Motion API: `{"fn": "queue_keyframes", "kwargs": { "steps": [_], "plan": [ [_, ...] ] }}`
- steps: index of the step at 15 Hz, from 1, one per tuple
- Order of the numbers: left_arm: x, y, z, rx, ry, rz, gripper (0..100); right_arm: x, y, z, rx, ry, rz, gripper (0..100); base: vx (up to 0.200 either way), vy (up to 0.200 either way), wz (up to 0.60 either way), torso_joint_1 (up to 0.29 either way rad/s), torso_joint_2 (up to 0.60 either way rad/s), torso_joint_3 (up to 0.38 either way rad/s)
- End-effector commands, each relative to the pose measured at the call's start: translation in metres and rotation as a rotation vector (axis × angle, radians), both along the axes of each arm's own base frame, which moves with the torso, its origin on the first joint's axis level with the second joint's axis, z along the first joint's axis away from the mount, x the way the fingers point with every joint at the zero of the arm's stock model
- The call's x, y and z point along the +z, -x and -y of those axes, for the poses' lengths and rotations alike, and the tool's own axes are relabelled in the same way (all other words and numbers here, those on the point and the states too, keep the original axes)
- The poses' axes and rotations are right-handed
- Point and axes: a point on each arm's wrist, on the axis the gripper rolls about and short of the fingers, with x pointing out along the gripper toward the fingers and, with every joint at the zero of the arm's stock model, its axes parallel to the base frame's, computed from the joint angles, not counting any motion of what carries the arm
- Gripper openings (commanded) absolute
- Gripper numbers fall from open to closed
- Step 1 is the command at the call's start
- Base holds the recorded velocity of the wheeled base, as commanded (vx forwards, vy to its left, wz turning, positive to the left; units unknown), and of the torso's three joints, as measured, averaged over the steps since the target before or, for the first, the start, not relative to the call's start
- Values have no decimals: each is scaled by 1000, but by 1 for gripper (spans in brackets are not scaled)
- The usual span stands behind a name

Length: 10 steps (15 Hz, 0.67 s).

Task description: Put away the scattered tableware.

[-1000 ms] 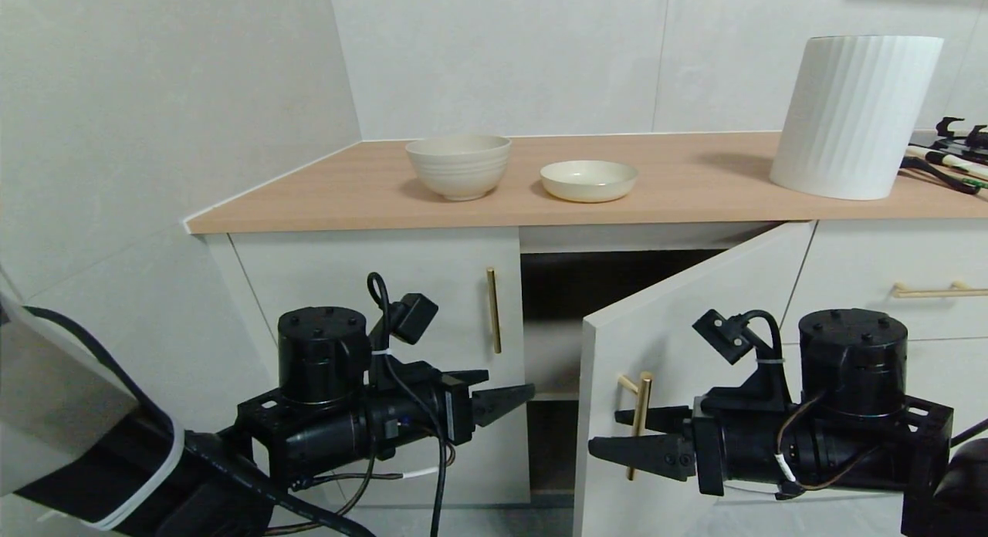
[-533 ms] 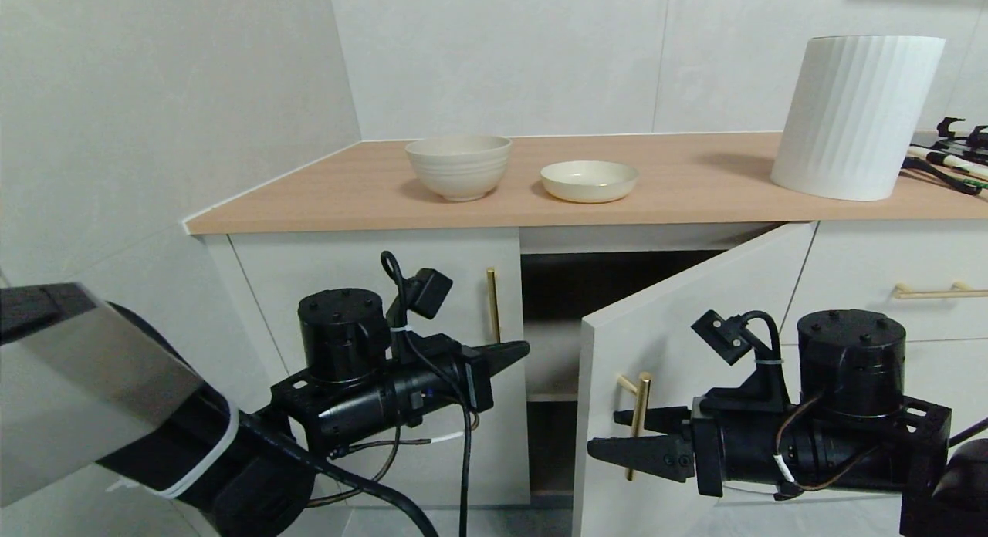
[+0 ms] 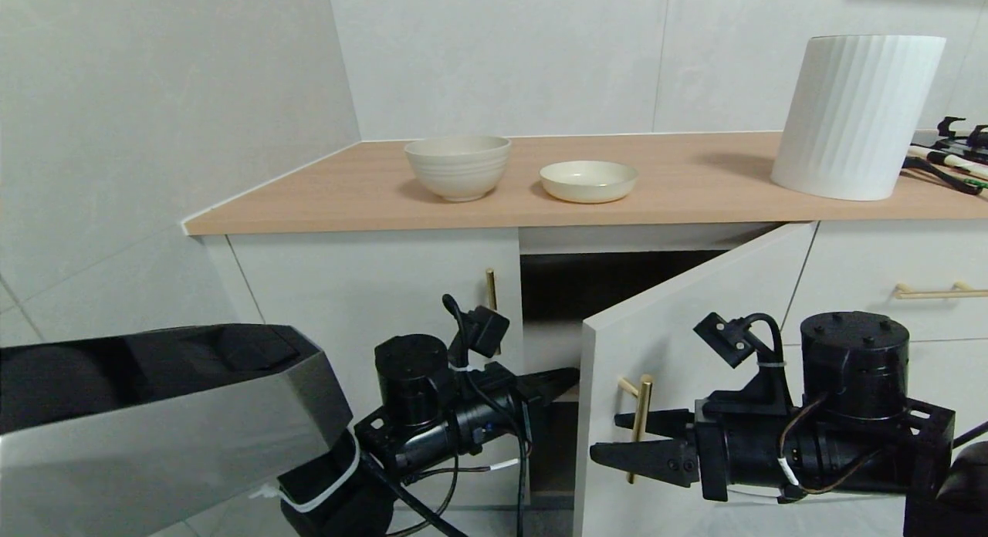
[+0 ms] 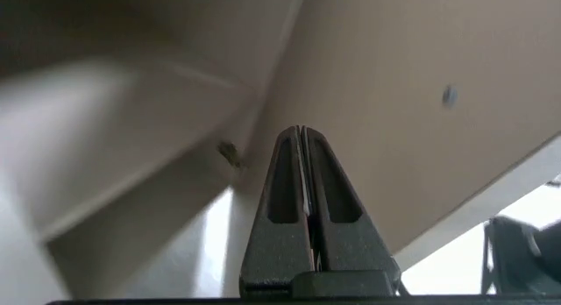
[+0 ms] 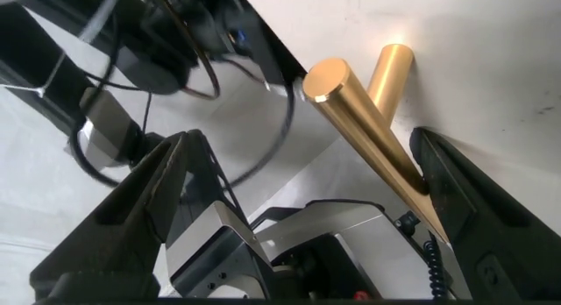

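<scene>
Ahead of my left gripper's (image 3: 567, 376) pressed-together jaws, the dark cabinet opening (image 3: 610, 278) gives a narrow free slot. The closed left door (image 3: 370, 290) is just off one side of the tips and the edge of the half-open right door (image 3: 695, 305) is just off the other. There seems to be a shelf inside, but it's too dim for me to be sure. The gold handle (image 3: 637, 421) stands between my right gripper's (image 3: 610, 435) spread jaws, with the door face close behind it.

One bowl (image 3: 458, 165), one shallow dish (image 3: 589, 180), one ribbed white canister (image 3: 853, 116), three brass handles (image 3: 490, 286) (image 3: 639, 421) (image 3: 938, 291), two hands (image 3: 571, 375) (image 3: 606, 435)
</scene>
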Motion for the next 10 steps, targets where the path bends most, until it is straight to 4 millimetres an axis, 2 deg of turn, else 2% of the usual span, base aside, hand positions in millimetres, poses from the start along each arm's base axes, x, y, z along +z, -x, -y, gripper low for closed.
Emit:
{"fn": "queue_keyframes", "kwargs": {
  "steps": [1, 5, 6, 10],
  "plan": [
    [-8, 5, 9, -27, -13, -15, 0, -2, 0, 0, 4, 7, 3, 100, 0, 0, 0, 0, 0, 0],
    [-6, 12, 19, -61, -7, -6, 0, -6, 2, 5, 6, 44, 55, 100, 0, 0, 0, 0, 0, 0],
    [-1, 12, 20, -63, 2, 5, 0, -8, 0, 11, -35, 60, 58, 100, 0, 0, 0, 0, 0, 0],
    [-1, 12, 21, -64, -16, -18, 0, -6, 0, 27, -150, 104, 121, 100, 0, 0, 0, 0, 0, 0]
  ]
}}
